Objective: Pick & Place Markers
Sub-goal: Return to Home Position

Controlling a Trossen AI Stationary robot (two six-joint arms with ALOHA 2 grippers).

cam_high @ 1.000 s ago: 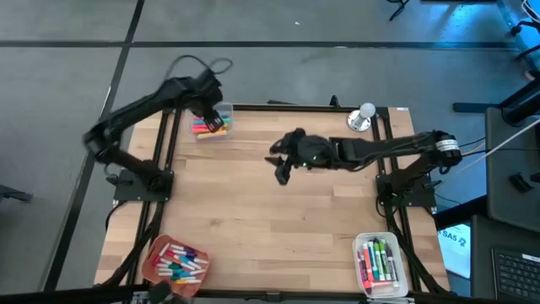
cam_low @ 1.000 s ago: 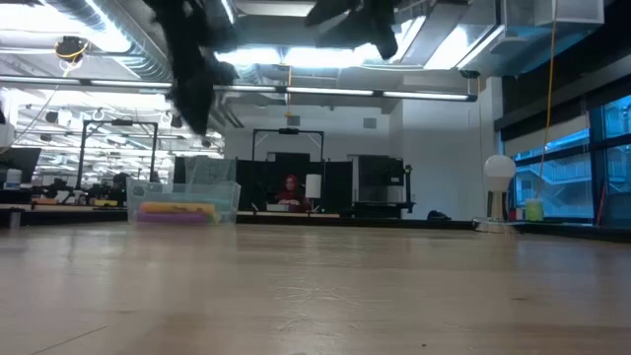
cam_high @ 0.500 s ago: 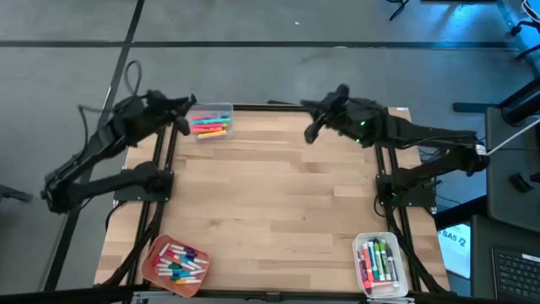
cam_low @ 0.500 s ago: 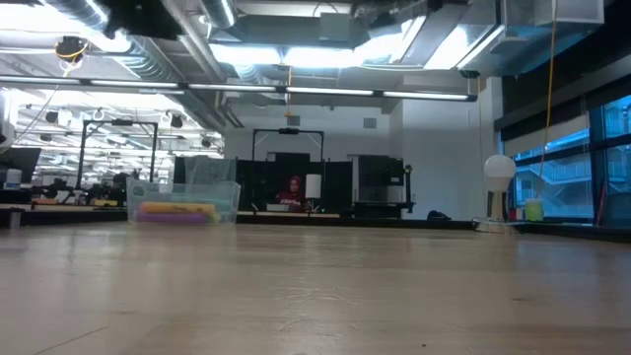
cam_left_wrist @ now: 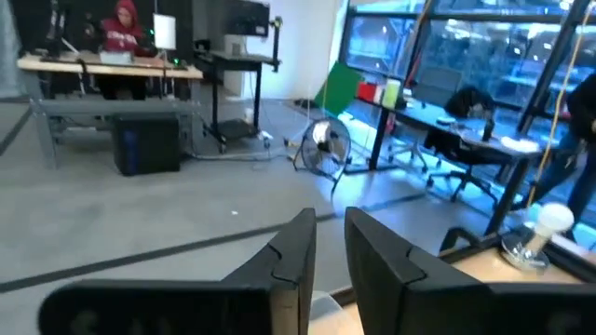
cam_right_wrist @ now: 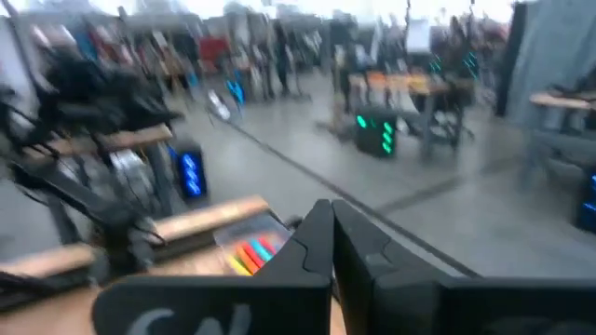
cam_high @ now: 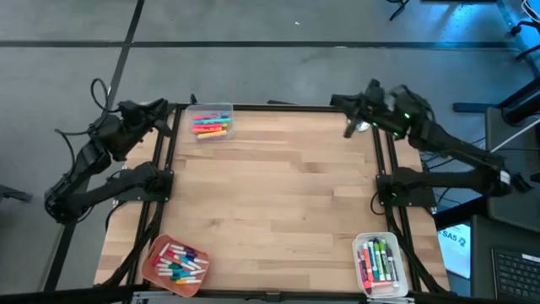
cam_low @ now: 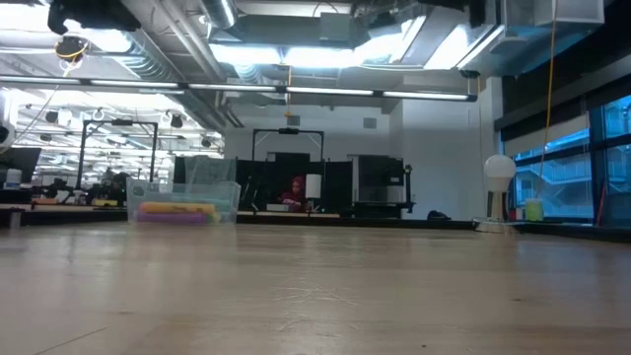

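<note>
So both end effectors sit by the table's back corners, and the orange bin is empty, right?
Not empty: the high view shows the orange bin holding many markers. The left end effector and right end effector are by the back corners.

In the low view the markers (cam_low: 177,210) in the clear bin (cam_low: 183,192) merge into one yellow-and-purple band, in the right wrist view they blur into coloured streaks, and, well apart from that bin, the right gripper (cam_high: 348,129) partly covers the light bulb.

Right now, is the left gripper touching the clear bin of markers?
Apart. The high view shows the left gripper by the left edge of the table, with a strip of bare wood between it and the clear bin.
</note>
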